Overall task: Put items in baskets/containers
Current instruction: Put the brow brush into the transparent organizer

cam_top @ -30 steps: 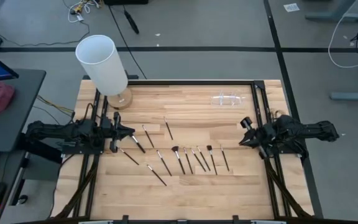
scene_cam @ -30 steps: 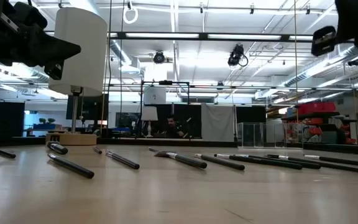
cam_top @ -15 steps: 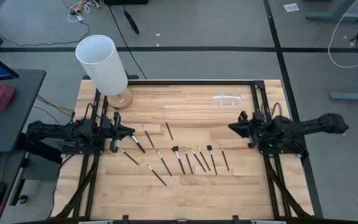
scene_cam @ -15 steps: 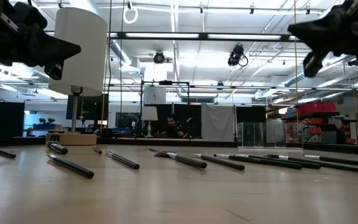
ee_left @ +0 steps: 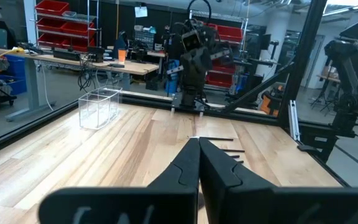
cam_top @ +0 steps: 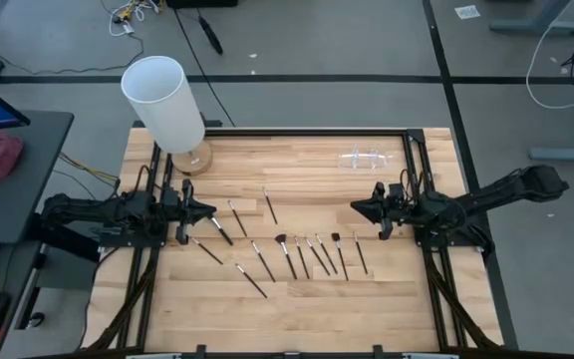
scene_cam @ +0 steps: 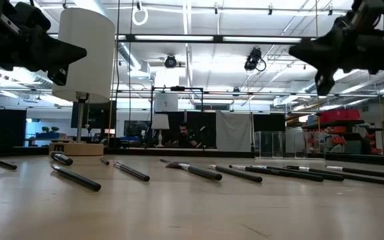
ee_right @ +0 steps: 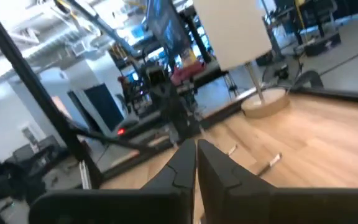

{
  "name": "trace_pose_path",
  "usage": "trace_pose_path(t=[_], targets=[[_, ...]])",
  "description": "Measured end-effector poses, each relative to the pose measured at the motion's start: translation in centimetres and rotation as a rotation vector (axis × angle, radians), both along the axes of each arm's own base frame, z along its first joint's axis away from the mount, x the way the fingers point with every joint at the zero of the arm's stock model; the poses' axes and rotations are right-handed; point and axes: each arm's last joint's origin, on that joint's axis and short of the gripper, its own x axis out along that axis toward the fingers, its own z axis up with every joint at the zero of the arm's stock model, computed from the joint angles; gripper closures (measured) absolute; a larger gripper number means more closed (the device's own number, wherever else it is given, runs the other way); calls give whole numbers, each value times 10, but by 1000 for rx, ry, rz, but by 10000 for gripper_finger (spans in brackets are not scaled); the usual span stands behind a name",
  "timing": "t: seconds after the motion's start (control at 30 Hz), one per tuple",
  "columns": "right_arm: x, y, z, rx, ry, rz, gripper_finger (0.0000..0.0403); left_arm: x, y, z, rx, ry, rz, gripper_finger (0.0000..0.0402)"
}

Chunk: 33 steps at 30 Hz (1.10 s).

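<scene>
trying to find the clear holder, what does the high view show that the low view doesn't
Only the high view shows the whole wooden table and where the clear holder stands: at its far right, apart from the brushes, ahead of the right gripper. Only the low view shows the room behind and both arms raised off the tabletop. Both show the brushes lying flat, the white cylinder and the left gripper.

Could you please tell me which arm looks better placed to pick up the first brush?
Probably the right. Its shut claw hangs well up beside the row of thin dark-handled makeup brushes, nearer the small clear plastic holder. The left claw, also shut, waits at the table's left side.
</scene>
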Motion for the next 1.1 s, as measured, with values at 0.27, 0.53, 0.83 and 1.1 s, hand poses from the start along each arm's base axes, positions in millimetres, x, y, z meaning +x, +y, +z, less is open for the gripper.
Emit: trace_pose_path(t=[0.27, 0.53, 0.83, 1.1], targets=[[52, 23, 26, -113, 439, -27, 382, 0, 0, 0, 0, 0, 0, 396], [79, 51, 19, -30, 839, -33, 352, 0, 0, 0, 0, 0, 0, 396], [75, 77, -14, 125, 1011, -21, 236, 0, 0, 0, 0, 0, 0, 396], [82, 96, -32, 179, 1006, -6, 220, 0, 0, 0, 0, 0, 0, 396]])
